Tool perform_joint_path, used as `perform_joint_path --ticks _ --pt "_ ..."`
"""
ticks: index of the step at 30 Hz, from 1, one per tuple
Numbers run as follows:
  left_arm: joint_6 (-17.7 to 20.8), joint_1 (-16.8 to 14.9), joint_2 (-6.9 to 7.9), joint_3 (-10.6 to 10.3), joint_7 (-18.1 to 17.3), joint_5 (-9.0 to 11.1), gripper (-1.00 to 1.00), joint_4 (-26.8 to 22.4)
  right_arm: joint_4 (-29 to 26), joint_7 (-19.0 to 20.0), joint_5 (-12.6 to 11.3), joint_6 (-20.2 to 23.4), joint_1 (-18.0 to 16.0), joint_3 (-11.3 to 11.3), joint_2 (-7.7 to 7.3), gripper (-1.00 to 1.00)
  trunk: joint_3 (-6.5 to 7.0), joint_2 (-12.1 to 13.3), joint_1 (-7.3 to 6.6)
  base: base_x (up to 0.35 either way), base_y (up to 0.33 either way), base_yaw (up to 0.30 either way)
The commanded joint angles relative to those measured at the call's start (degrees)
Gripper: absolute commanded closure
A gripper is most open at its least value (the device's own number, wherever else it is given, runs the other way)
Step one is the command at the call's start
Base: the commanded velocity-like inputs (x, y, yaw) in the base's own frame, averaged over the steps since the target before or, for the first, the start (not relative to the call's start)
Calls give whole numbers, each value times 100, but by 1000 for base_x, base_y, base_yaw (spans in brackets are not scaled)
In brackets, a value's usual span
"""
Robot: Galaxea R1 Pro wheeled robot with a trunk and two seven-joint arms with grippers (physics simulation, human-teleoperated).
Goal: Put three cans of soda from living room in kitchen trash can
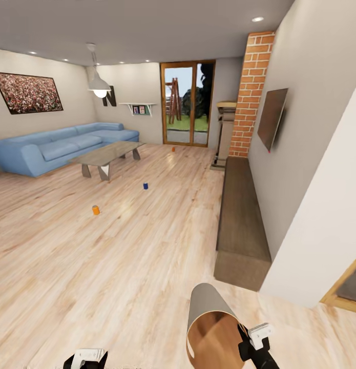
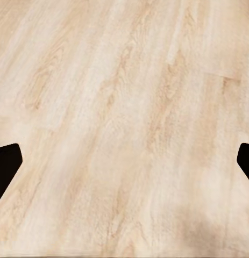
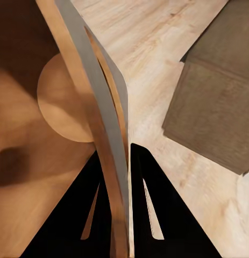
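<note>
Right gripper (image 3: 129,161) jaws pinching bucket (image 1: 213,328) rim, near right. Left gripper (image 2: 124,156) jaws spread, empty. Cans on floor (image 1: 121,266): orange (image 1: 96,209) nearest, blue (image 1: 145,186), far orange (image 1: 173,149). Drive to nearest, keep bucket steady.

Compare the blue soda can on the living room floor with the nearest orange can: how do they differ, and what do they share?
The blue can is blue; the nearest orange can is orange. The orange can lies closer to the robot and further left; the blue can sits nearer the low table. Both stand upright on the wood floor, apart, and look alike in size.
</note>
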Motion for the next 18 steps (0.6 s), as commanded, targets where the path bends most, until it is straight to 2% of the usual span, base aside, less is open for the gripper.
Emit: perform_joint_path --ticks 1,18 --pt "0 0 0 0 0 -1 -100 0 -13 55 -20 0 -3 -12 1 100 1 0 0 0 0 255" --pt "-5 0 -5 0 0 -3 -100 -1 37 55 -17 0 4 -4 2 100 1 0 0 0 0 236"
